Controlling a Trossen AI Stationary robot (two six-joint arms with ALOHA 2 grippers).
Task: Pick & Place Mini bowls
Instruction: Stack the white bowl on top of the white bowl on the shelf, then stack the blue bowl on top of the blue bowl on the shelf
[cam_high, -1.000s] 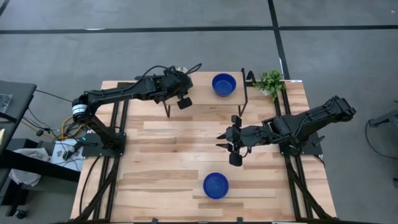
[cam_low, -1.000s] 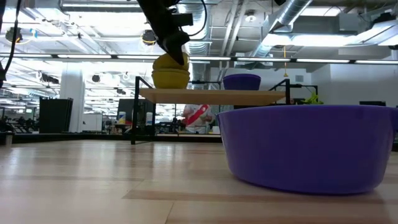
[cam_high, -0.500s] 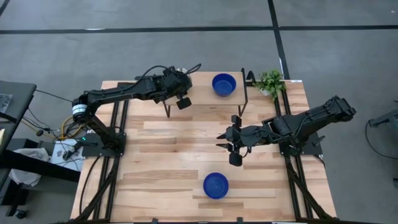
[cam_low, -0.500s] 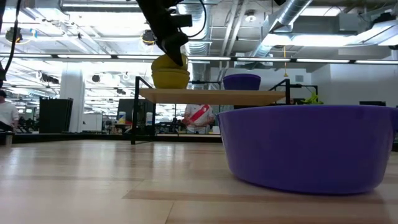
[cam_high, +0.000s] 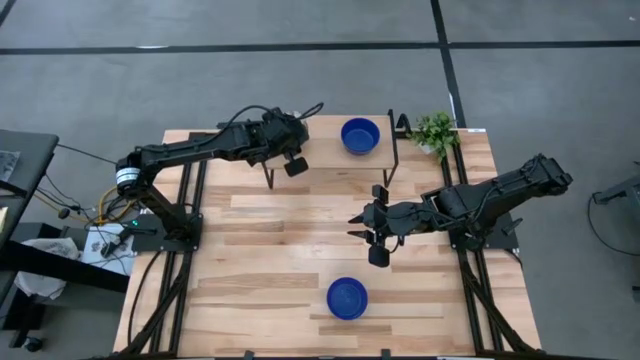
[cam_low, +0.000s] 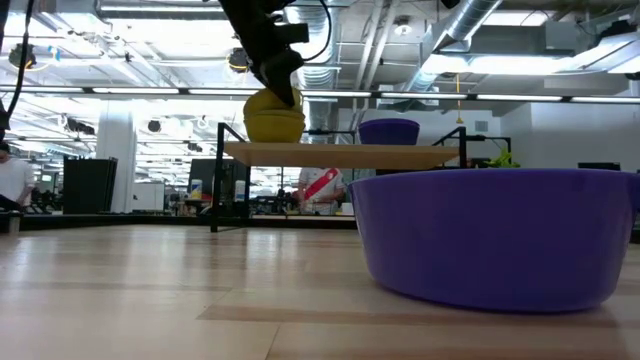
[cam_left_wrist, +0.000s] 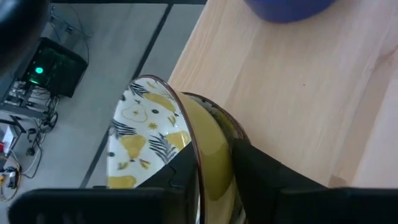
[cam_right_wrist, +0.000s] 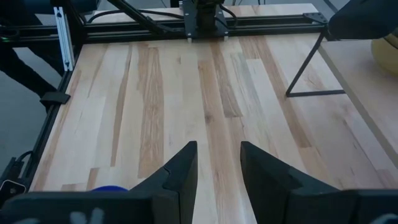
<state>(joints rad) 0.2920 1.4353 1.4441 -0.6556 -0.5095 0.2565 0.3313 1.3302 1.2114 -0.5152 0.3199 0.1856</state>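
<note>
A mini bowl, yellow outside and white with a yellow pear pattern inside (cam_left_wrist: 146, 134), stands tilted at the left end of a raised wooden shelf (cam_low: 340, 155). In the low view it sits on a second yellow bowl (cam_low: 273, 128). My left gripper (cam_left_wrist: 211, 155) is shut on it; in the high view the arm (cam_high: 285, 148) hides it. One blue mini bowl (cam_high: 360, 135) rests on the shelf to the right. Another blue bowl (cam_high: 347, 298) sits on the table near the front edge. My right gripper (cam_high: 360, 233) hovers open over the table's middle, holding nothing. My left gripper holds the patterned bowl by its rim wall (cam_left_wrist: 208, 140), one finger (cam_left_wrist: 177, 171) inside the bowl and one (cam_left_wrist: 258, 168) outside. The fingers slant down onto it from above. The bowl is tipped on its side, its lower part on the yellow bowl beneath.
A small green potted plant (cam_high: 434, 132) stands at the far right corner beside the shelf's black metal legs (cam_high: 392, 150). Bare wood lies between the shelf and the near blue bowl. People move in the room behind the table.
</note>
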